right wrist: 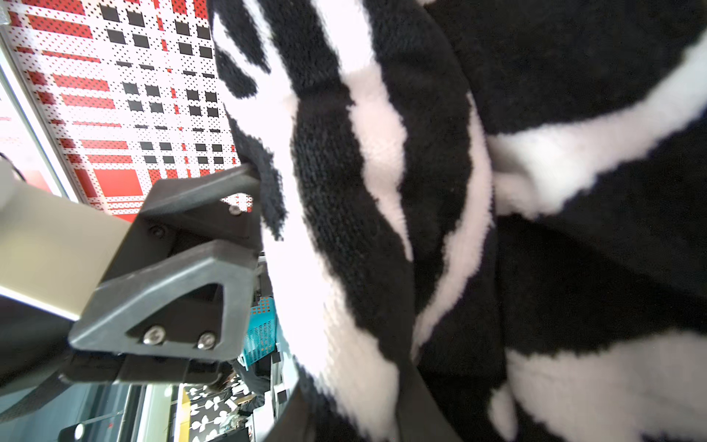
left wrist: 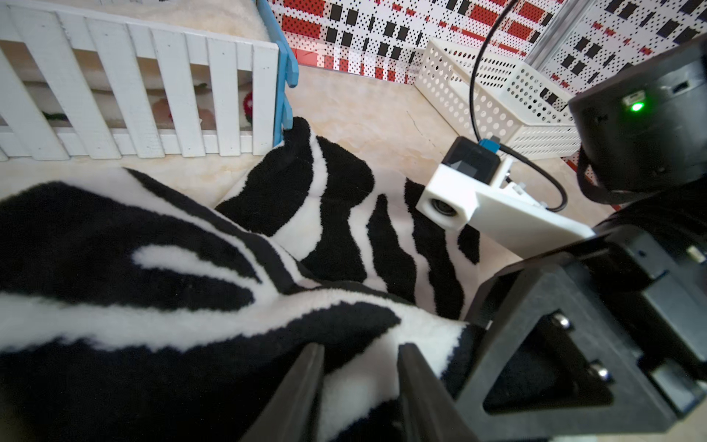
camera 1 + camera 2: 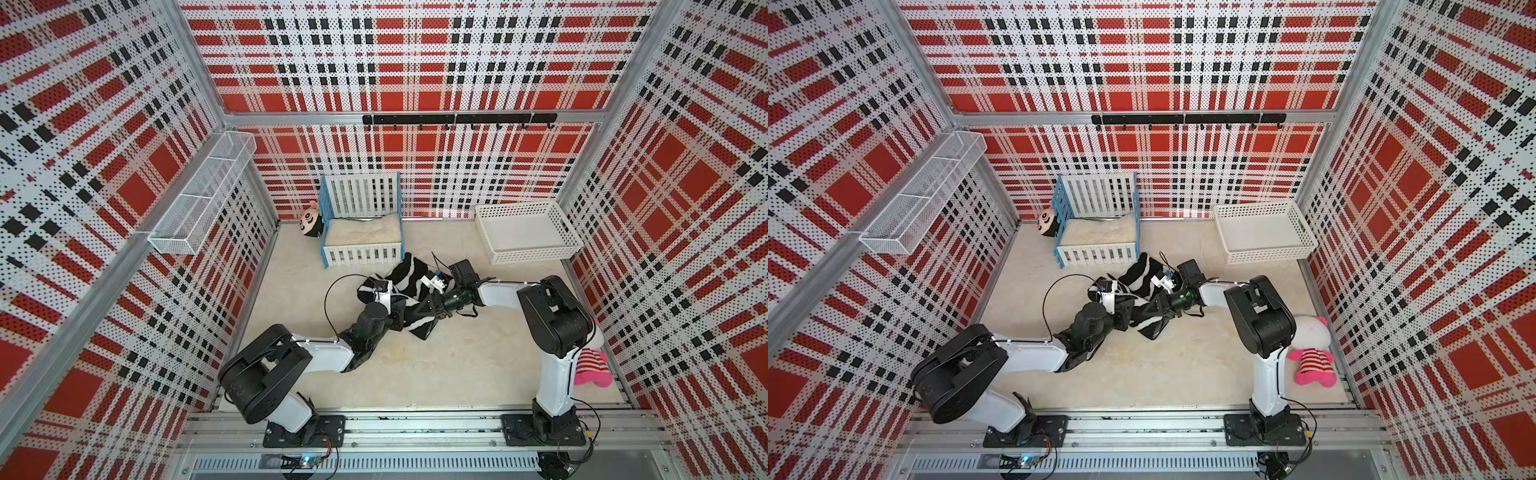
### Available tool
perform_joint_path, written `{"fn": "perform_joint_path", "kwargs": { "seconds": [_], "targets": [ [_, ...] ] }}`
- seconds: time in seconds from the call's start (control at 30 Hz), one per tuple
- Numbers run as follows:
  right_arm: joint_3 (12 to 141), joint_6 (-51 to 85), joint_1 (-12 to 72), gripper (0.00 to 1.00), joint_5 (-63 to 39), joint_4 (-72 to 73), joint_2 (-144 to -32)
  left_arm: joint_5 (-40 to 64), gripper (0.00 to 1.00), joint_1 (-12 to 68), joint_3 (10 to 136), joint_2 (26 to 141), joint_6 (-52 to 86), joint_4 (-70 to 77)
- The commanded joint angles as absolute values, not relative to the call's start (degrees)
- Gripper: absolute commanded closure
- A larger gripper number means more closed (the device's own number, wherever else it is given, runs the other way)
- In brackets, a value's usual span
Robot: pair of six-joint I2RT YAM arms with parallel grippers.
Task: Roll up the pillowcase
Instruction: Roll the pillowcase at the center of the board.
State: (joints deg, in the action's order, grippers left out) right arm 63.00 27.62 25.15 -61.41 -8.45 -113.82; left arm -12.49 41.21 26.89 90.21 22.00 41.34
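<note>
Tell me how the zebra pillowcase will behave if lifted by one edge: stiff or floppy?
Probably floppy: the pillowcase lies in soft folds and bunches on the floor. Likely grippy rather than slippery, given its thick plush pile. Its loose layers may sag open when lifted.

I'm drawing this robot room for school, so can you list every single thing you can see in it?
pillowcase: one, black-and-white zebra stripes, bunched on the floor in front of the crib
toy crib: one, white slats with blue ends, by the back wall
cushion: one, cream and fluffy, inside the crib
doll: one, pale face, on the floor beside the crib
basket: one, white with holes, far right of the floor
wire shelf: one, white mesh, on the left wall
hook rail: one, black, on the back wall
striped plush toy: one, pink and white, near the right wall
left arm, right arm: two, black and white, on the front rail
left gripper: black, part open at the pillowcase
right gripper: black, at the pillowcase, jaws hidden
</note>
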Motion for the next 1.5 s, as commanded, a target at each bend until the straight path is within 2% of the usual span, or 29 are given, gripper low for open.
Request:
{"fn": "perform_joint_path", "kwargs": {
  "seconds": [0.0, 0.07, 0.13, 0.17, 0.2, 0.27, 0.43, 0.5, 0.57, 0.6, 0.63, 0.77, 0.9, 1.13, 1.47],
  "targets": [
    [63.4, 27.4, 24.6, 0.65, -60.4, -11.2, -115.4, -12.0, 0.62, 40.0, 29.0, 95.1, 20.4, 42.6],
    [64.2, 26.4, 24.6, 0.54, -58.7, -12.5, -114.0, -11.4, 0.62, 39.6, 30.1, 96.9, 20.9, 42.6],
    [66.4, 23.0, 24.5, 0.47, -55.0, -17.3, -112.3, -10.7, 0.62, 39.3, 30.6, 98.0, 20.9, 42.4],
    [67.8, 21.0, 24.6, 0.39, -53.0, -20.0, -110.9, -10.5, 0.62, 39.1, 30.8, 98.5, 20.9, 42.4],
    [68.4, 19.6, 24.6, 0.35, -50.6, -21.6, -109.4, -10.3, 0.62, 39.1, 31.0, 98.8, 20.9, 42.2],
    [69.1, 17.3, 24.7, 0.32, -44.6, -24.4, -105.6, -9.9, 0.62, 38.8, 31.2, 99.5, 20.9, 41.9],
    [68.2, 13.7, 24.9, 0.31, -28.5, -25.0, -98.0, -9.0, 0.62, 38.6, 32.1, 100.5, 22.4, 41.6],
    [67.8, 11.9, 25.2, 0.39, -20.6, -23.9, -96.3, -8.6, 0.62, 38.6, 32.5, 100.8, 22.5, 41.5],
    [67.7, 9.3, 25.4, 0.53, -14.4, -22.3, -96.7, -8.5, 0.62, 38.7, 32.7, 100.8, 22.5, 41.4],
    [68.0, 8.1, 25.4, 0.76, -11.1, -21.8, -97.7, -8.6, 0.62, 38.7, 32.7, 100.8, 22.5, 41.3],
    [68.4, 7.4, 25.4, 0.90, -8.3, -21.3, -99.2, -8.5, 0.62, 38.8, 32.8, 100.8, 22.5, 41.2],
    [71.0, 6.3, 25.4, 0.99, -3.3, -20.1, -105.9, -8.3, 0.62, 38.9, 33.5, 101.0, 22.3, 40.4],
    [73.6, 7.1, 25.4, 1.00, 0.5, -21.0, -111.2, -8.2, 0.62, 39.1, 34.6, 101.3, 22.3, 39.2],
    [74.5, 6.7, 25.5, 1.00, -7.3, -22.4, -117.1, -7.3, 0.62, 39.3, 39.1, 103.3, 22.3, 35.2],
    [72.0, 6.5, 25.8, 1.00, -11.0, -21.9, -117.8, -5.3, 0.62, 38.6, 51.1, 110.7, 21.4, 26.5]
  ]
}}
